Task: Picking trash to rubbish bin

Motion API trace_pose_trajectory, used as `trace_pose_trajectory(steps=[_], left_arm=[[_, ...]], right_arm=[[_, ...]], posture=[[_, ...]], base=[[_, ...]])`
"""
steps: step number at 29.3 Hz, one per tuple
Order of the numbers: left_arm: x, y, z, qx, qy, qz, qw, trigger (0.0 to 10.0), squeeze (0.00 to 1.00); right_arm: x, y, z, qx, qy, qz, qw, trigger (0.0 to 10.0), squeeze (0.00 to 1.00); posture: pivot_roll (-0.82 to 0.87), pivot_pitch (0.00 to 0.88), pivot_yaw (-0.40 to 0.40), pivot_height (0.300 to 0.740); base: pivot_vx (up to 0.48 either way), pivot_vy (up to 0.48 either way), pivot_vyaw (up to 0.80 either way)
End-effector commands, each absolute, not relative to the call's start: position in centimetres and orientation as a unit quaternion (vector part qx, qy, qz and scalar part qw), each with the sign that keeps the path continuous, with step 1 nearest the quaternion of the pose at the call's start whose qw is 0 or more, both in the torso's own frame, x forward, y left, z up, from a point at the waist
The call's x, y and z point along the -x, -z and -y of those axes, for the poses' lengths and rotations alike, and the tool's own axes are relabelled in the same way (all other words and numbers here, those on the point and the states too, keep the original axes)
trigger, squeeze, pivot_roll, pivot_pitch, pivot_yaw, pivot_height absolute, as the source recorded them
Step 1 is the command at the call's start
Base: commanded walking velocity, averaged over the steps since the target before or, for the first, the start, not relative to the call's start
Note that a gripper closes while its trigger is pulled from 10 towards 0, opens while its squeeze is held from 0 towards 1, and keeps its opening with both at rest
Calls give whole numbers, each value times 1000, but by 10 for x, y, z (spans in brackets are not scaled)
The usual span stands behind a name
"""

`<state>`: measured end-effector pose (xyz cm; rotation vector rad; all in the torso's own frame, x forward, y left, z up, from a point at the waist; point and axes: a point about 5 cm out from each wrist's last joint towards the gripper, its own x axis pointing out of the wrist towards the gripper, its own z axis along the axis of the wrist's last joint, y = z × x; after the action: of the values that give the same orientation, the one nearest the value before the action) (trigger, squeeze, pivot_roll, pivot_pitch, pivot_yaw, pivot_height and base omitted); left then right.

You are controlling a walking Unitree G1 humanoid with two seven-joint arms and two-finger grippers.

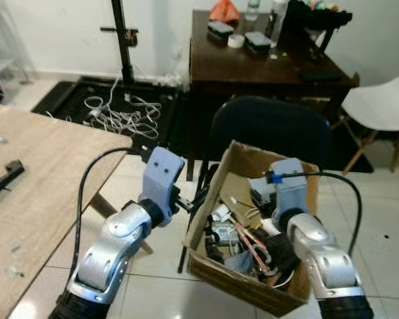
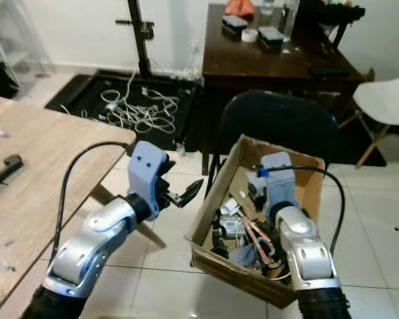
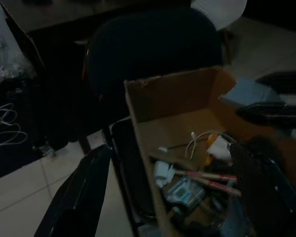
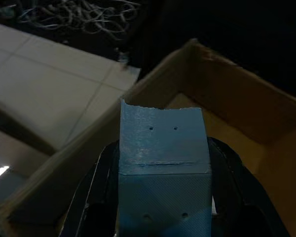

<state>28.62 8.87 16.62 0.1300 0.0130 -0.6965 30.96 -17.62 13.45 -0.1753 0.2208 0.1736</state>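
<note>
An open cardboard box (image 1: 201, 211) stands on a black chair's seat in front of me, holding mixed trash (image 1: 236, 234): wires, wrappers and small packs. My right gripper (image 4: 163, 165) is over the box's far inner side, shut on a light blue block (image 4: 160, 143), which also appears as the block (image 2: 256, 181) in the eye views. My left gripper (image 2: 187, 192) hovers just outside the box's left wall at rim height. Its fingers (image 3: 81, 197) are open and hold nothing.
The black chair's backrest stands right behind the box. A light wooden table (image 1: 33, 173) fills the left side, and a dark table (image 1: 253, 63) with clutter is at the back. A white chair (image 1: 382, 103) is at the right. White cables (image 1: 123, 116) lie on a black mat.
</note>
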Motion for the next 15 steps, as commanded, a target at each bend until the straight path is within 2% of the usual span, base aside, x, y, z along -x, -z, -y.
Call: trace_pose_trajectory(steps=[1, 6, 8, 15], left_arm=[[-285, -162, -90, -80, 353, -9, 932, 10000, 0], [-286, -164, -91, -93, 359, -1, 929, 10000, 0], [-284, -162, -89, -112, 386, -1, 916, 10000, 0], [-279, -162, -84, -100, 439, -8, 893, 10000, 0]], right_arm=[[-312, -131, 174, 103, -100, -115, 983, 10000, 0], [-316, -126, 173, 128, -121, -123, 977, 10000, 0], [-319, -122, 172, 109, -144, -133, 974, 10000, 0], [-325, -112, 178, 123, -152, -150, 969, 10000, 0]], posture=[[161, 144, 18, 740], [165, 166, 16, 740], [170, 200, 13, 740], [180, 256, 21, 740]], base=[[0, 0, 0], [0, 0, 0], [0, 0, 0], [0, 0, 0]])
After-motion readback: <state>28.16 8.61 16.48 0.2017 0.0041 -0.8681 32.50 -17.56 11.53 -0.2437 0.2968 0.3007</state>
